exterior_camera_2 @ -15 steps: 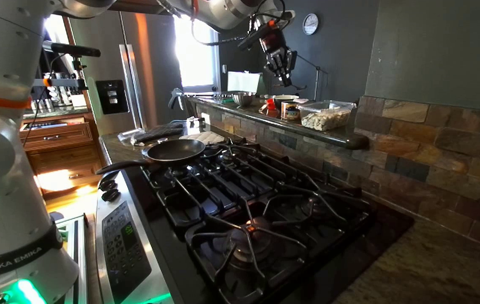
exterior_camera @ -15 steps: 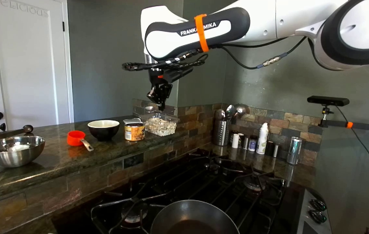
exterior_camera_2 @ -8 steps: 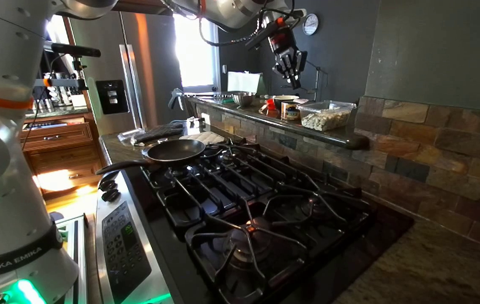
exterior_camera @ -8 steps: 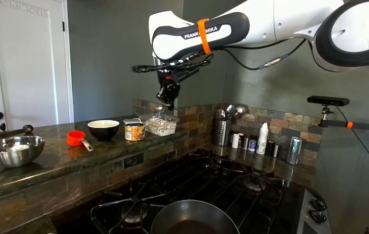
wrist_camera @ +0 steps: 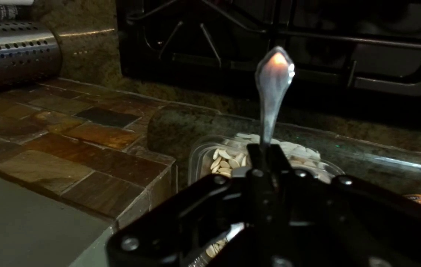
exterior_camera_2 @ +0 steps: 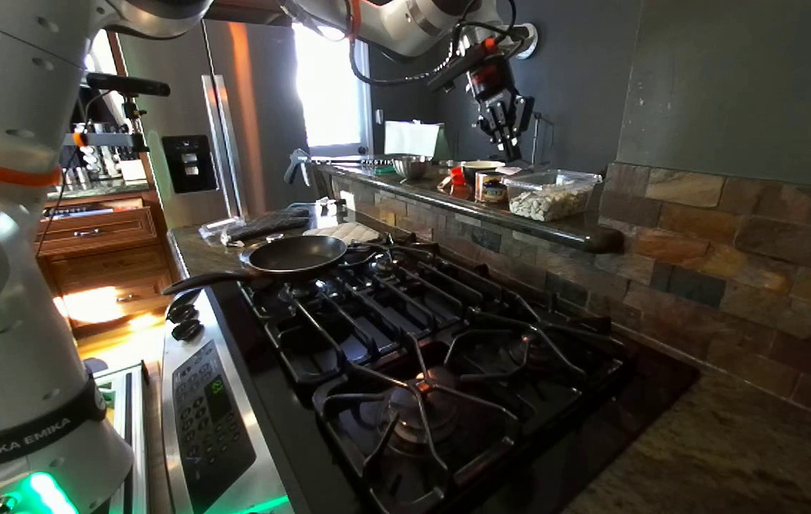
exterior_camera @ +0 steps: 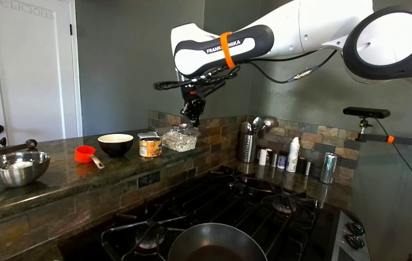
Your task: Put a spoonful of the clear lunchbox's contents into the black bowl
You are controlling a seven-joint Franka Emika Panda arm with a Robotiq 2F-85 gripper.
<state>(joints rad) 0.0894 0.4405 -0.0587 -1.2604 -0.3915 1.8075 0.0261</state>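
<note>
My gripper is shut on a metal spoon, whose handle stands out past the fingertips in the wrist view. The spoon's bowl end hangs just above the clear lunchbox in an exterior view. Beige seed-like contents fill the lunchbox, which shows below the gripper in the wrist view. My gripper also shows above the counter in an exterior view. Whether the spoon touches the contents I cannot tell; my fingers hide part of it. The black bowl with a whitish inside stands on the counter, left of the lunchbox.
A small jar with an orange label stands between bowl and lunchbox. A red measuring cup and a steel bowl stand further left. The tiled wall rises close beside the lunchbox. A pan sits on the stove below.
My gripper, holding the spoon, has moved right in both exterior views and then lower, bringing the spoon down over the lunchbox. The objects on the counter have not moved.
</note>
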